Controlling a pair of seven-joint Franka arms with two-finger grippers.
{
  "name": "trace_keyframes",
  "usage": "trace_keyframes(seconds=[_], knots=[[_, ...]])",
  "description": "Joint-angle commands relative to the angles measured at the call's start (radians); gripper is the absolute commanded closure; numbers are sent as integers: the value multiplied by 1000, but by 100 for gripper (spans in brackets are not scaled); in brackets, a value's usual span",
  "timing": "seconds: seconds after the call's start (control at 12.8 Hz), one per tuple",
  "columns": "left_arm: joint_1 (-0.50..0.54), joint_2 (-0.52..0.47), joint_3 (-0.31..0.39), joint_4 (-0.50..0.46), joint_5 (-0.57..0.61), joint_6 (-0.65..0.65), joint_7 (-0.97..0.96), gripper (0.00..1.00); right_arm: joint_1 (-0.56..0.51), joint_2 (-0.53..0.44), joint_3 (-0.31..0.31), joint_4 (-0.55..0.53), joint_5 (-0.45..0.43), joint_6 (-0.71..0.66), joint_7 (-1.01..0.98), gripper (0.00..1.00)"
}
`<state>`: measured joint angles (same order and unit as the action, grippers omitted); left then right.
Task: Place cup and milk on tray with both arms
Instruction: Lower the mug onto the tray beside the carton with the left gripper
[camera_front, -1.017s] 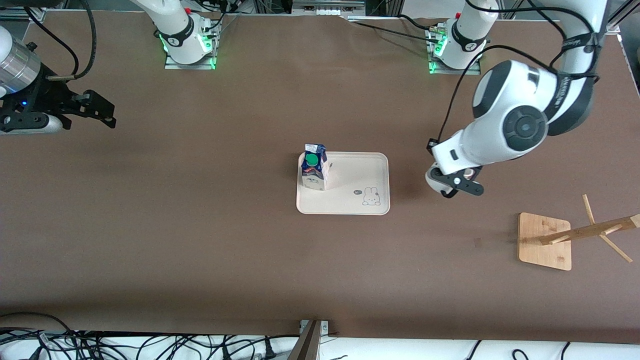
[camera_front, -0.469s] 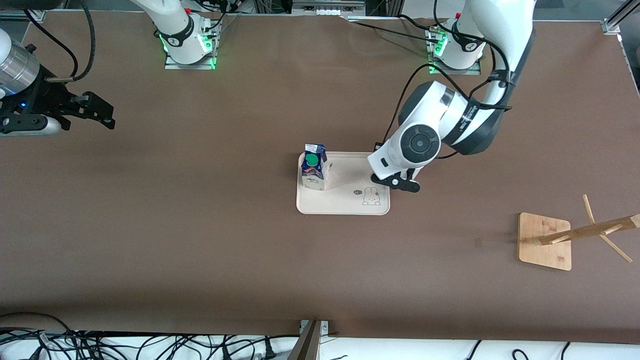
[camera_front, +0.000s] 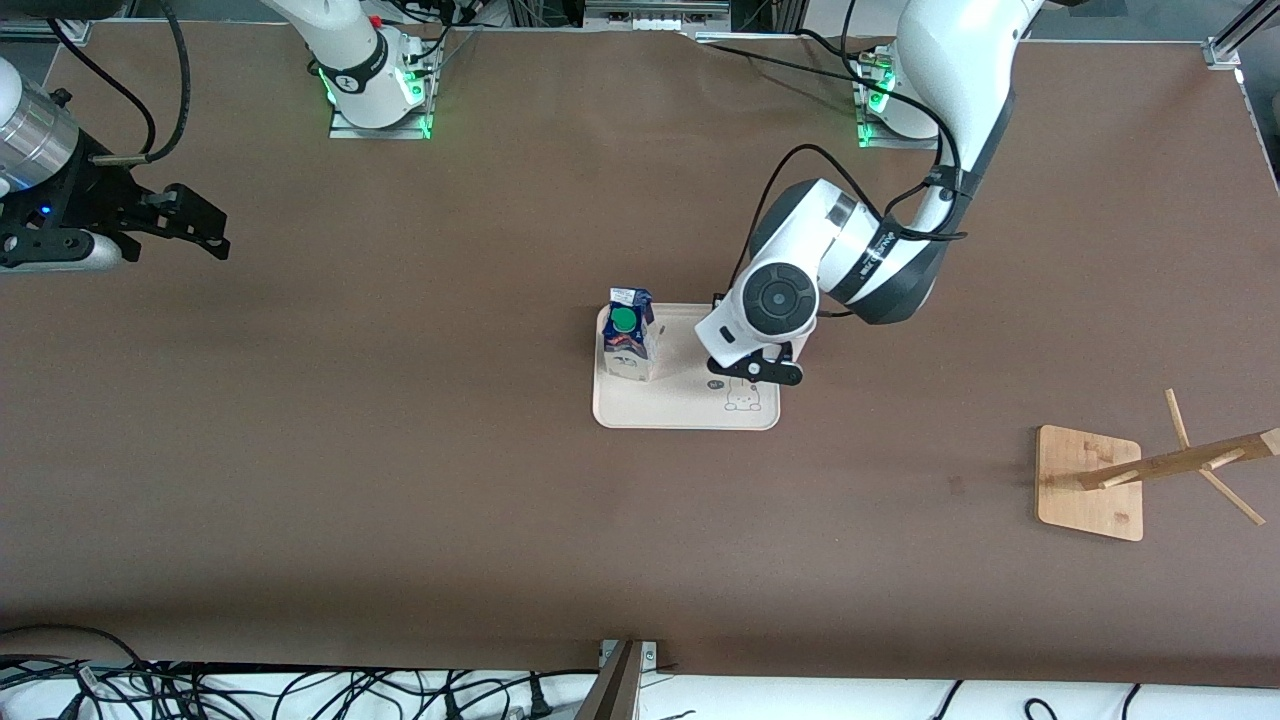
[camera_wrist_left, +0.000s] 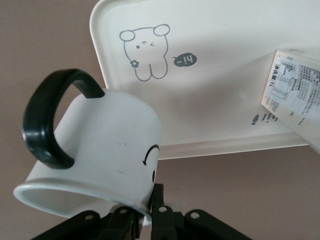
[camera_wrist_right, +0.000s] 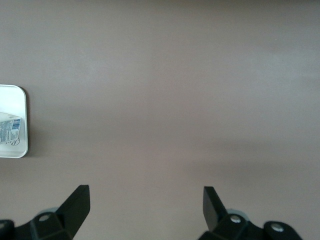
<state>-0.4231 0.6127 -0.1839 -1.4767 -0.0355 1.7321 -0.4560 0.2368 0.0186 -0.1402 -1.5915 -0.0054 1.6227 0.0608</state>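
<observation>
On the brown counter (camera_front: 400, 480) the blue-white milk carton (camera_front: 628, 345) already stands on the cream rectangular tray (camera_front: 660, 410); I have the left gripper (camera_wrist_left: 150, 220), fingers clenched on the white smiley mug's (camera_wrist_left: 105, 150) rim, over the tray's bare end, next lower and release; right gripper (camera_wrist_right: 145, 210) waits spread over bare counter.

Front cam: high, faces the arm bases, covers the whole table. Left wrist cam: close, looks down past its own pincer (camera_wrist_left: 150, 220) at the cup (camera_wrist_left: 100, 155) clamped there, tray (camera_wrist_left: 215, 60) just below. Right wrist cam: looks down over bare table between its spread fingers (camera_wrist_right: 75, 205), well off from the tray (camera_wrist_right: 12, 90). All three share the tray (camera_front: 690, 410) and milk (camera_front: 628, 345).
</observation>
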Motion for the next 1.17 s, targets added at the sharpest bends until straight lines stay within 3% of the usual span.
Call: trace_keyframes(seconds=[0.0,0.39,1.09], knots=[[-25,41,3,76,16,-20,-24,100,-11,9,8,19,-13,-1,-4,0],[-46,123,-12,147,14,-19,-26,100,-11,9,8,19,-13,-1,-4,0],[-71,188,-25,150,-12,-20,-79,100,-11,9,8,19,-11,-1,-4,0]])
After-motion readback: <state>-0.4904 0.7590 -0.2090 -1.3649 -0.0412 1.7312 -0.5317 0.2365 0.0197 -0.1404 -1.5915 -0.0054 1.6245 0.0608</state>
